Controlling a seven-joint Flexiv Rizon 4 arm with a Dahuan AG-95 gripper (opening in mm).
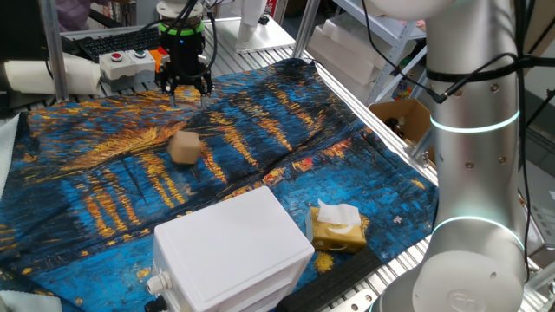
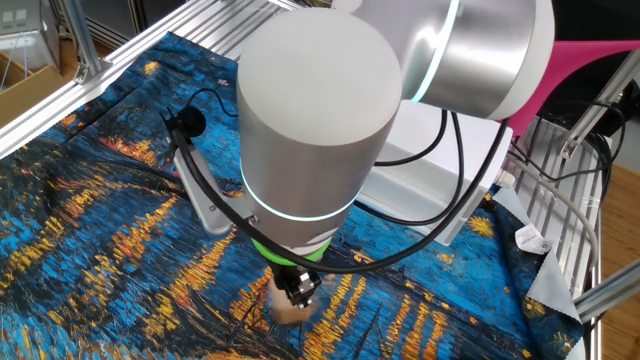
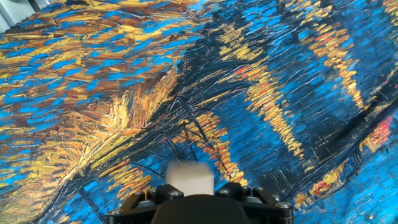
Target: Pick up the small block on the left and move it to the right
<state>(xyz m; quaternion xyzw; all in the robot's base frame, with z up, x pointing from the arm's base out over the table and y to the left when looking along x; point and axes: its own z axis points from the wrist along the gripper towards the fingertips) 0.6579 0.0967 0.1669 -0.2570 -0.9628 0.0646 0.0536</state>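
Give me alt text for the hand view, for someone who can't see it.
The small block, a pale tan cube, is in mid-air above the blue and gold painted cloth at the bottom centre, just beyond the dark body of the hand; its open fingers show on either side of the block.

Aluminium-framed table (image 1: 395, 260), cluttered shelving (image 1: 347, 39)

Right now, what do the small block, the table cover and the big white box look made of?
Small block: looks like pale unfinished wood, matte tan faces, no gloss.
Table cover: printed cloth, seemingly; painterly blue-and-gold pattern, creases and a draped edge.
White box: probably moulded plastic, smooth and evenly white with rounded corners.
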